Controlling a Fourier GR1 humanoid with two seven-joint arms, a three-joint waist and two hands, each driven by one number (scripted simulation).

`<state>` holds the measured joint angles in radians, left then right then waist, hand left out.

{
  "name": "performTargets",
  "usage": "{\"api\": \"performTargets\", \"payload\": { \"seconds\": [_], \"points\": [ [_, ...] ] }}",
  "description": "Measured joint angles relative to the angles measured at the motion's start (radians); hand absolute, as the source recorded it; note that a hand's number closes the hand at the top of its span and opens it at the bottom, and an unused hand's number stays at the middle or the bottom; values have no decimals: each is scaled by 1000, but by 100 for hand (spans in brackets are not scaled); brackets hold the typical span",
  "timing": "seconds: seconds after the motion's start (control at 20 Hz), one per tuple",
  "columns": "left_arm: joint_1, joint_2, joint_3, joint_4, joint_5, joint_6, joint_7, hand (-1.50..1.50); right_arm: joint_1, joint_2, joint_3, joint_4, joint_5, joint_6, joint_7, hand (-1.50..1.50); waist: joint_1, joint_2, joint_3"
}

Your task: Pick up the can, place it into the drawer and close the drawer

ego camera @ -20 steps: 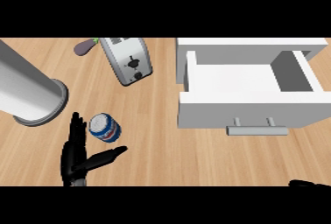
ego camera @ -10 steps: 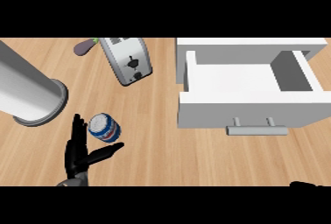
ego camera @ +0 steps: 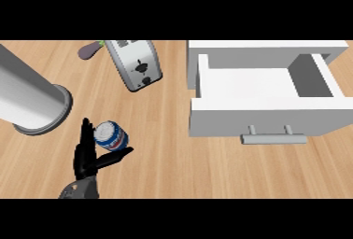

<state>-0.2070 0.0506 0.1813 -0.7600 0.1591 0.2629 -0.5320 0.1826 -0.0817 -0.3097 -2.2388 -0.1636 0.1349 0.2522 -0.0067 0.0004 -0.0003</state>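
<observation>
A small can (ego camera: 111,136) with a blue and white label and a silver top stands on the wooden counter at the lower left. My left hand (ego camera: 85,161) comes up from the lower edge just beside it. Its straight fingers (ego camera: 86,135) rise along the can's left side and its thumb (ego camera: 116,157) points out below the can, so the hand is open around the can without closing on it. The white drawer (ego camera: 265,116) stands pulled open at the right, its inside bare, with a grey handle (ego camera: 273,138) on its front. My right hand does not show.
A silver toaster (ego camera: 137,63) lies at the top centre, with a purple vegetable (ego camera: 89,49) beside it. A large grey cylinder (ego camera: 27,98) on a round base fills the left side, to the left of the can. Bare wood lies between the can and the drawer.
My left hand has shifted slightly, bringing the thumb nearer the can. The right hand, earlier at the lower right corner, has slipped out of view. The can has not moved.
</observation>
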Motion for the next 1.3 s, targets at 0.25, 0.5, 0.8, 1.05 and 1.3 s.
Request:
{"api": "performTargets", "payload": {
  "seconds": [0.25,0.5,0.8,1.05,1.3],
  "points": [
    [-62,17,5,84,3,-41,-32,-150,-36,-14,-13,-7,3,-9,39,-150,0,0,0],
    [-126,30,-3,153,0,-102,-41,150,-54,3,12,-23,34,-28,54,-150,0,0,0],
    [-206,25,8,243,15,-173,-81,150,-45,-1,-8,-27,24,-14,43,-150,-3,1,0],
    [-243,30,13,292,18,-207,-128,150,-70,-3,-3,-21,48,-25,53,-150,-2,1,0],
    [-317,37,11,336,14,-248,-139,150,-102,-4,0,13,64,-36,47,-150,-4,2,0]
  ]
}}
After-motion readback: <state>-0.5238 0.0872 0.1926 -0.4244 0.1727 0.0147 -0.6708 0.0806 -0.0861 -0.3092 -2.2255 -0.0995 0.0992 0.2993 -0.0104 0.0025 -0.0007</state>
